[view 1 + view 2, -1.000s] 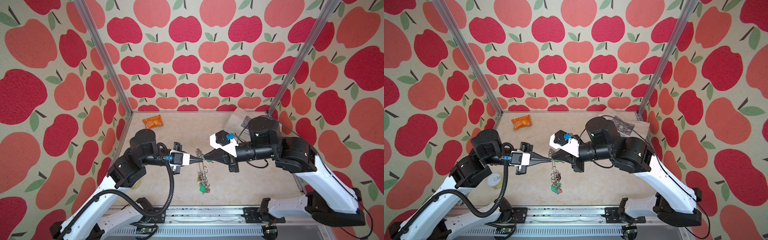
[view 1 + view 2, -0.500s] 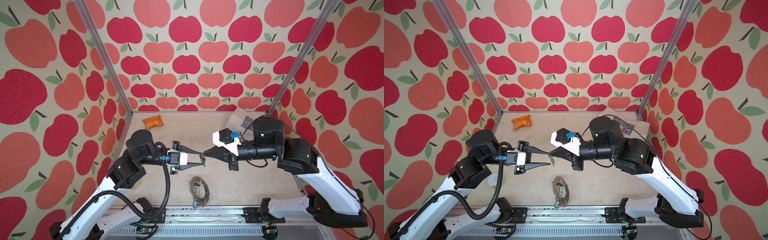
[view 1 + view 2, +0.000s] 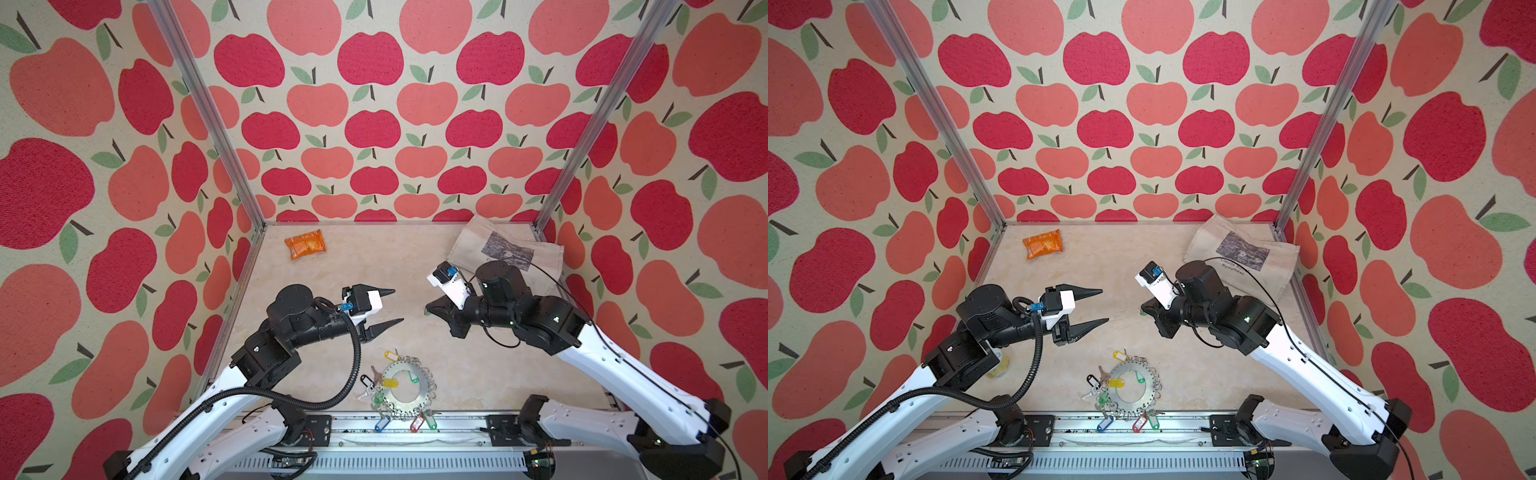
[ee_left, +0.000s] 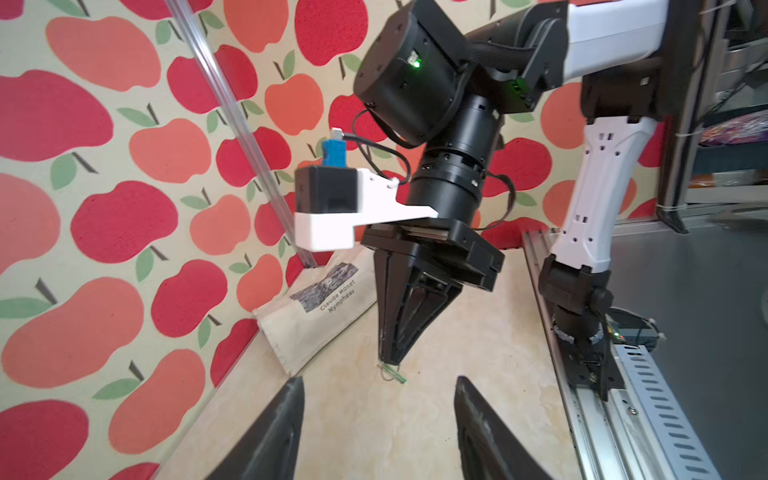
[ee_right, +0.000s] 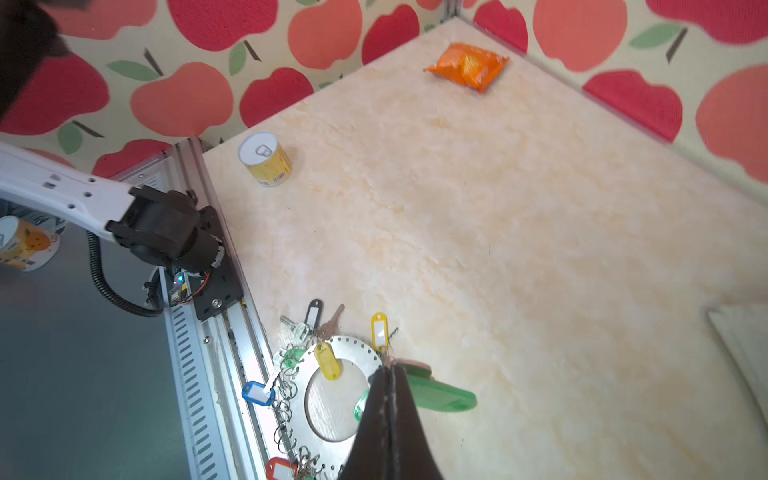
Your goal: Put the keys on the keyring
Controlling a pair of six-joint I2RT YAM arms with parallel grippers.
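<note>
Keyring (image 3: 403,367) whole from above, cropped at right wrist.

In the right wrist view the right pincer (image 5: 388,372), closed tight, covers part of the keyring (image 5: 353,349). The bottom edge cuts the keyring off too. The green tag (image 5: 444,400) pinched at its tip is blurry, and I cannot tell if a key hangs on it. In the left wrist view that tag is too small to make out. The bottom edge there cuts off the left pincer (image 4: 377,381). In a top view the left arm hides most of the yellow can (image 3: 998,368). The right arm hides part of the cloth bag (image 3: 473,241) in both top views.
</note>
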